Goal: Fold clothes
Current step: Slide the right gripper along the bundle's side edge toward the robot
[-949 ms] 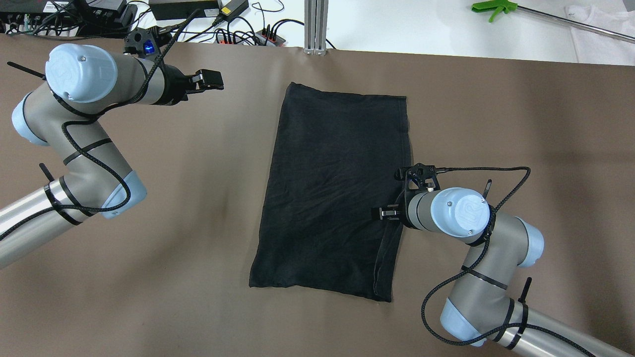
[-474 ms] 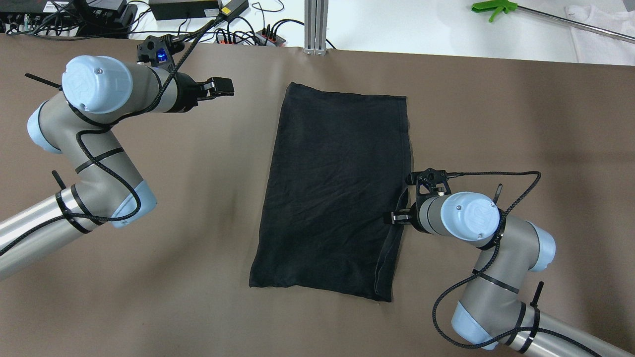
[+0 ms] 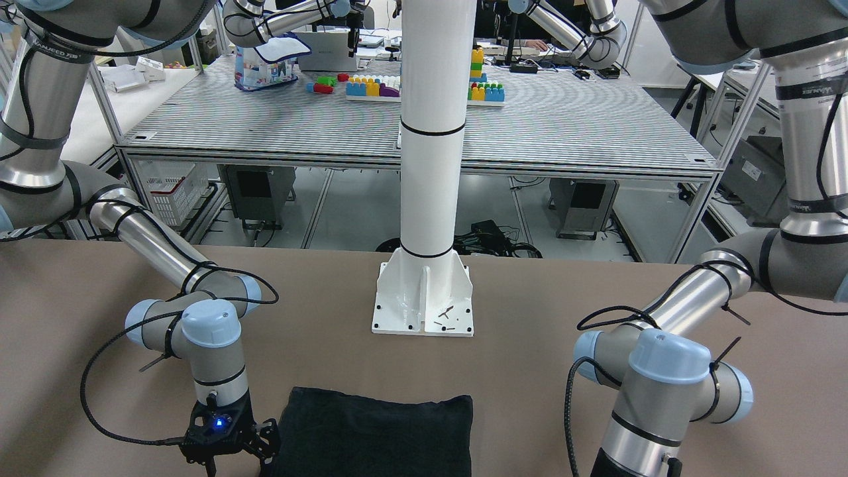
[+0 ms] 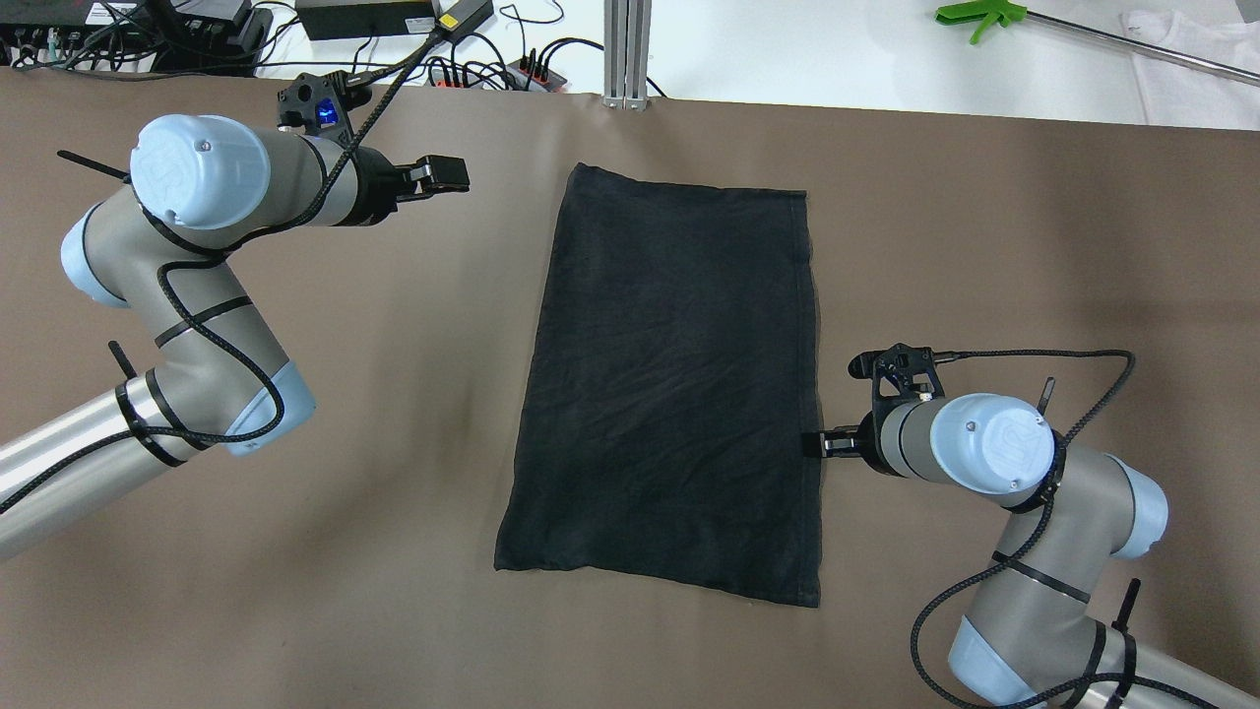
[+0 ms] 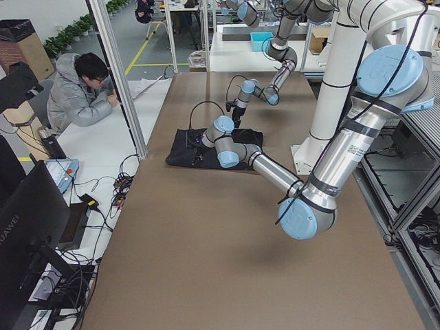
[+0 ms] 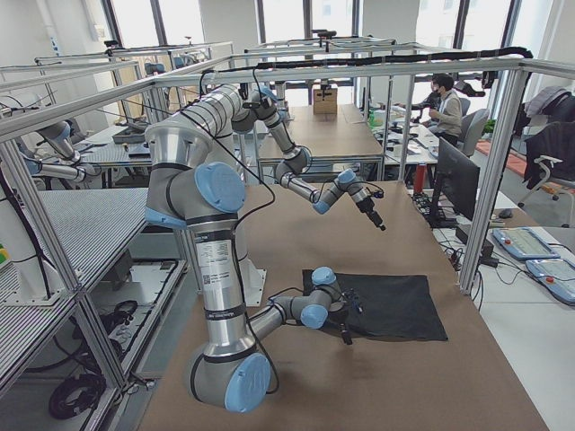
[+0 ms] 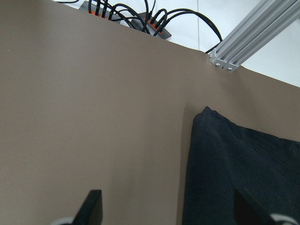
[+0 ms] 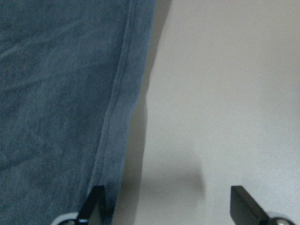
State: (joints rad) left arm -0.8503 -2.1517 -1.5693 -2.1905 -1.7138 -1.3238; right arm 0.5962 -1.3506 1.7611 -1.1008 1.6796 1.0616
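A black cloth (image 4: 669,374) lies flat in the middle of the brown table (image 4: 984,246) as a tall folded rectangle. It also shows in the front view (image 3: 377,430). My right gripper (image 4: 819,445) is open and low at the cloth's right edge, about two thirds of the way down. In the right wrist view its fingers (image 8: 93,201) stand wide apart, one at the cloth's hem (image 8: 117,103) and the other over bare table. My left gripper (image 4: 448,177) is open and empty, above the table to the left of the cloth's far left corner (image 7: 206,112).
A power strip with cables (image 4: 492,74) and an aluminium post (image 4: 627,49) stand beyond the table's far edge. A green-handled tool (image 4: 984,15) and a white cloth (image 4: 1191,59) lie at the far right. A person (image 5: 79,89) sits beside the table.
My right gripper has moved right, off the cloth to its right edge, and the cloth's tucked-in lower right edge now lies flat. My left gripper has moved a little right, toward the cloth.
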